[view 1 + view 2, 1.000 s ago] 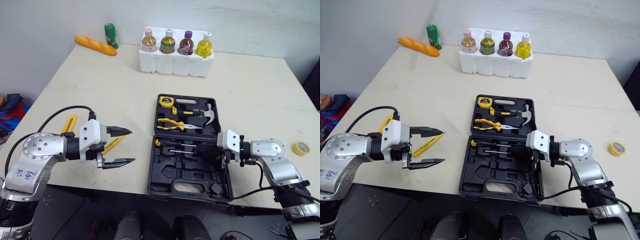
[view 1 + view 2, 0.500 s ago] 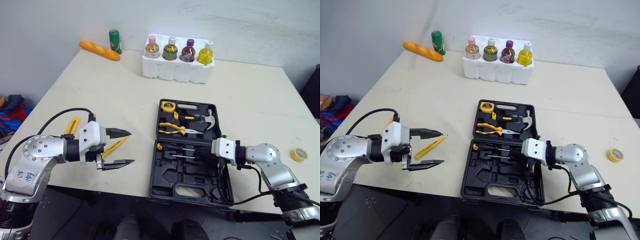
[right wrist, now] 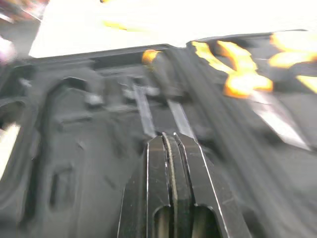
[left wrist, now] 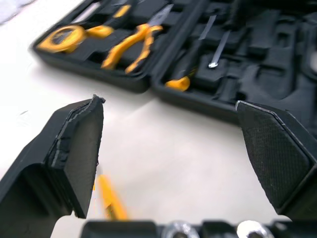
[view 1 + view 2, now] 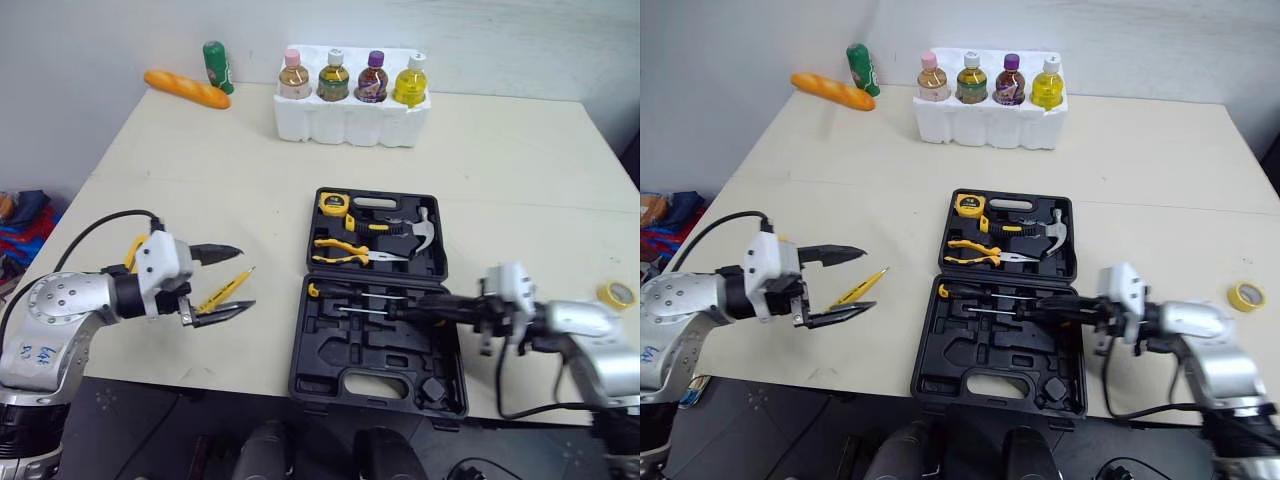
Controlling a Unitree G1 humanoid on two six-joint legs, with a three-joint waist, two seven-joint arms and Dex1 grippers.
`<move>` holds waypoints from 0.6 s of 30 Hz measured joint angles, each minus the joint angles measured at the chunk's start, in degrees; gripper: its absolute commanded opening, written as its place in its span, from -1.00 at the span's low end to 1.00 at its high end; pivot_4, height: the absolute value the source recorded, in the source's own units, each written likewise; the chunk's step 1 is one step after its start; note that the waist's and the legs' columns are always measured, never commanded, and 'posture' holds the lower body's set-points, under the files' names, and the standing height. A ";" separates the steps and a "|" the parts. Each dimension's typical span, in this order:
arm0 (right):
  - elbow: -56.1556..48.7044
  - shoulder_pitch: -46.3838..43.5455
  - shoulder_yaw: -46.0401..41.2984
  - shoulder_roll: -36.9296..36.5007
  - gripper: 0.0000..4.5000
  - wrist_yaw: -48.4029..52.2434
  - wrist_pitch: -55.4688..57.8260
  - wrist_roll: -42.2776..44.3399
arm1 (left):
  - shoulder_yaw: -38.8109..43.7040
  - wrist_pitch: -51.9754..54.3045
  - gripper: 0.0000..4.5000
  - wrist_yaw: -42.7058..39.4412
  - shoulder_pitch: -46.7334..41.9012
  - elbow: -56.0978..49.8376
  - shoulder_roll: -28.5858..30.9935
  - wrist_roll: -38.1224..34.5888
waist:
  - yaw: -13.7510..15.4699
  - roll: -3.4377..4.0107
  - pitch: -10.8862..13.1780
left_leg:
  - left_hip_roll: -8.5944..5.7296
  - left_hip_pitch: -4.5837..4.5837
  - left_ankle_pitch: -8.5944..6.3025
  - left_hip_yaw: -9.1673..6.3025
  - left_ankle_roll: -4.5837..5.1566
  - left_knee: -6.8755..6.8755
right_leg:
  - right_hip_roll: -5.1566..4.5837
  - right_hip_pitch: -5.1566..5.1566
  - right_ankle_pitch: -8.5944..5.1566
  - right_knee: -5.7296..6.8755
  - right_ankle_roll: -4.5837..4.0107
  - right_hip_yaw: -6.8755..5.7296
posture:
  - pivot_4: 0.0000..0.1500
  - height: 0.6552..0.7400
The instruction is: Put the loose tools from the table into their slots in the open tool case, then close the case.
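Hovering over the beige table (image 5: 500,150), left gripper (image 5: 245,279) gapes wide — right gripper (image 3: 170,140) pressed together.

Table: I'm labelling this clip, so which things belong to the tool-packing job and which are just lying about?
Job: open tool case; loose yellow pen-shaped tool; possibly the yellow tape roll.
Lying about: foam tray with four bottles; bread loaf; green can.

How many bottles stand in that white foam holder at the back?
4, in one row in the white foam holder: pink-capped bottle leftmost, then white-capped bottle, purple-capped bottle, yellow bottle rightmost.
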 measured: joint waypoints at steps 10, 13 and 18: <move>9.46 19.76 -34.12 1.23 0.99 -12.80 -13.65 -5.55 | 17.99 -16.09 1.00 7.16 7.06 24.14 2.71 8.22 | -0.09 -0.55 0.37 | -0.13 -0.04 0.05 0.72 0.30 -0.13 | -0.25 -0.59 0.21 -0.11 0.41 0.19 | 1.00 1.00; 21.98 21.55 -40.12 -1.20 0.99 -16.33 -20.82 -8.69 | 20.72 -19.74 1.00 9.50 7.15 32.43 4.32 9.77 | -0.25 -0.64 0.42 | -0.10 -0.01 -0.23 0.77 0.26 -0.18 | -0.27 -0.68 0.25 -0.10 0.38 0.29 | 1.00 1.00; 37.82 20.99 -46.34 -6.29 0.99 -24.96 -26.30 -10.75 | 23.28 -24.91 1.00 15.74 5.89 47.85 8.77 12.47 | -1.20 -0.63 0.42 | -0.04 0.02 0.13 0.84 0.18 -0.48 | -0.28 -0.86 0.19 0.02 0.26 0.36 | 1.00 1.00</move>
